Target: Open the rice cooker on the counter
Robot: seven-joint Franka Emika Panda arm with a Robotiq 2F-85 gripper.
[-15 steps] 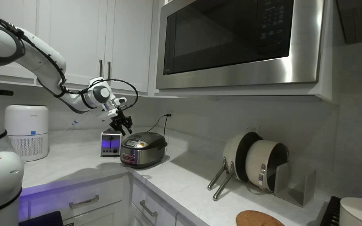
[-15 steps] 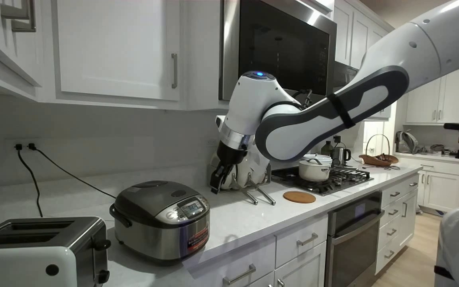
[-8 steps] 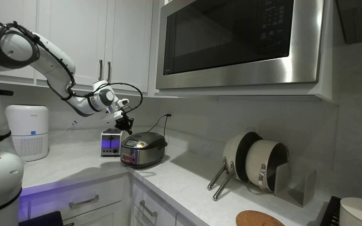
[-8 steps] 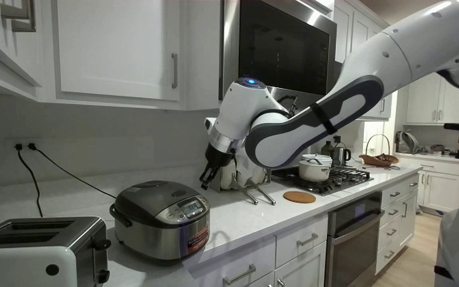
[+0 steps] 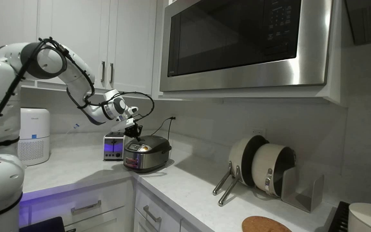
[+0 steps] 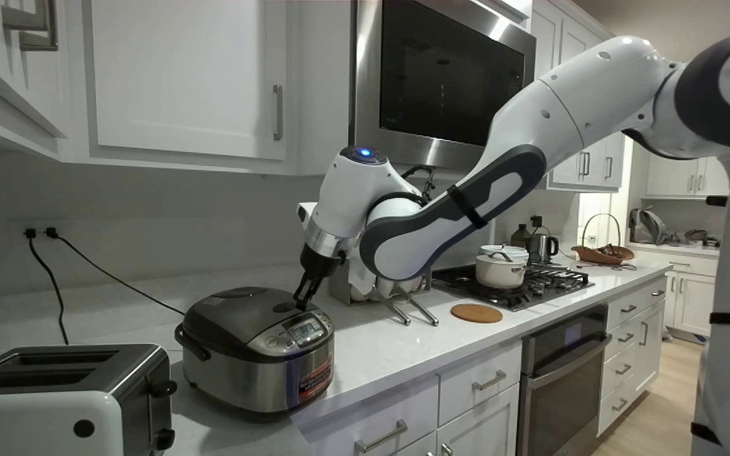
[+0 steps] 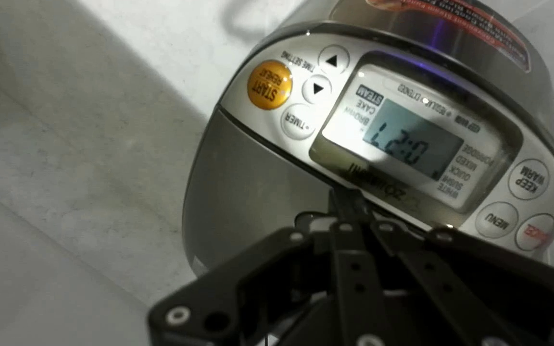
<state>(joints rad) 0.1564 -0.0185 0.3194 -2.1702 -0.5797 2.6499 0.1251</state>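
Brushed silver wraps the body of the rice cooker (image 6: 238, 386), and its dark grey lid (image 6: 222, 320) is down. The cooker sits on the pale counter (image 6: 397, 345), at the inside corner, near the toaster (image 6: 35, 421). I have my gripper (image 6: 301, 306) over the front of that lid, tilted, its tips low and just beside a small dark oval on top; whether they touch the lid I cannot tell from here. In the wrist view I see the fingers (image 7: 346, 206) closed together at their ends, with nothing gripped between them. Past them the control panel shows upside down to me, with its orange start button (image 7: 270, 85) and small screen (image 7: 411, 139).

In an exterior view, two cream pans (image 5: 264, 166) stand on edge in a rack (image 5: 317, 188), well apart from the cooker. The microwave (image 5: 233, 35) hangs above the counter. A round brown mat (image 6: 476, 313) lies flat near the stove (image 6: 545, 288), and a white pot (image 6: 500, 272) stands on the burners.
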